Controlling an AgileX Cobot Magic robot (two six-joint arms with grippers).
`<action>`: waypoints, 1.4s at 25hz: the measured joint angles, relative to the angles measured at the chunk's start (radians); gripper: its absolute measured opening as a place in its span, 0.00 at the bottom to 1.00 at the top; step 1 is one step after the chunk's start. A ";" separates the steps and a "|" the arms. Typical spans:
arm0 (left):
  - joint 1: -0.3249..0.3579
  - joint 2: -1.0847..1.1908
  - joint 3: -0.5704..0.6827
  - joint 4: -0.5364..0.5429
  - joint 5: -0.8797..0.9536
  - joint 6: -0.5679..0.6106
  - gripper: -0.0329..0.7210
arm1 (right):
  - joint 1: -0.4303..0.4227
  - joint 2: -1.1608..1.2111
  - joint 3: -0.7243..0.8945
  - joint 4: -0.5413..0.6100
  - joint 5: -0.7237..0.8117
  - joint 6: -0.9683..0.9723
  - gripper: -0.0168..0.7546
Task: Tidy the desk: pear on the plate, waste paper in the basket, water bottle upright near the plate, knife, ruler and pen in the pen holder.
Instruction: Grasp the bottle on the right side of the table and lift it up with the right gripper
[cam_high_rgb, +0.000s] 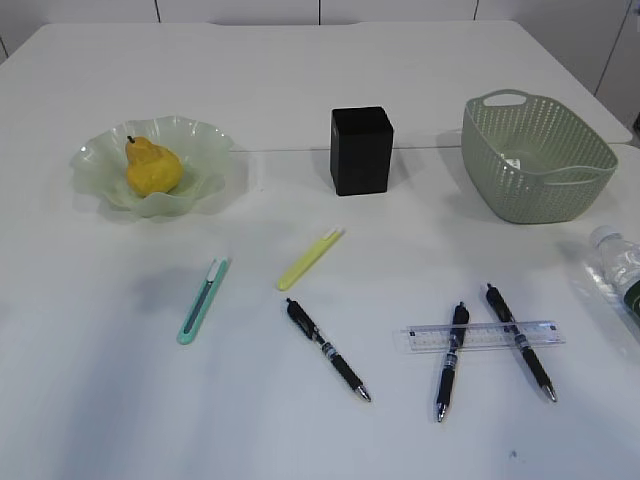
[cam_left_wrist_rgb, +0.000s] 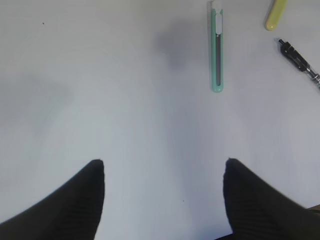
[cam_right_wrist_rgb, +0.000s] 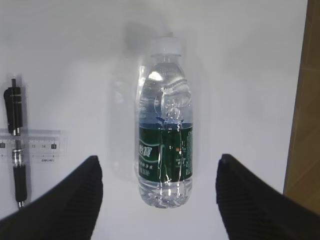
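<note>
Pear (cam_high_rgb: 152, 168) already rests in the plate (cam_high_rgb: 215, 140); bottle (cam_right_wrist_rgb: 165, 125) lies flat, cap at twelve o'clock, centred under the right gripper (cam_right_wrist_rgb: 157, 172), jaws apart, likely for grasping; left gripper (cam_left_wrist_rgb: 164, 172) likewise apart, knife (cam_left_wrist_rgb: 217, 50) at one o'clock.

I count one pear (cam_high_rgb: 152, 168) on one plate (cam_high_rgb: 205, 138), one black pen holder (cam_high_rgb: 361, 150), and one basket (cam_high_rgb: 537, 156). Three black pens lie on the desk (cam_high_rgb: 300, 60): one alone (cam_high_rgb: 328, 350), two (cam_high_rgb: 451, 361) (cam_high_rgb: 520, 342) crossing the single ruler (cam_high_rgb: 483, 336). I see one green knife (cam_high_rgb: 203, 301), one yellow one (cam_high_rgb: 309, 259), and one bottle (cam_right_wrist_rgb: 165, 125).
</note>
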 joint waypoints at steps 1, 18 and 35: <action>0.000 0.000 0.000 0.000 0.000 0.000 0.74 | 0.000 0.018 0.000 -0.006 -0.011 0.000 0.70; 0.000 0.000 0.000 0.000 -0.026 0.002 0.74 | -0.131 0.306 -0.067 0.123 -0.041 -0.097 0.77; 0.000 0.000 0.000 0.000 -0.064 0.002 0.74 | -0.131 0.441 -0.145 0.110 -0.034 -0.100 0.77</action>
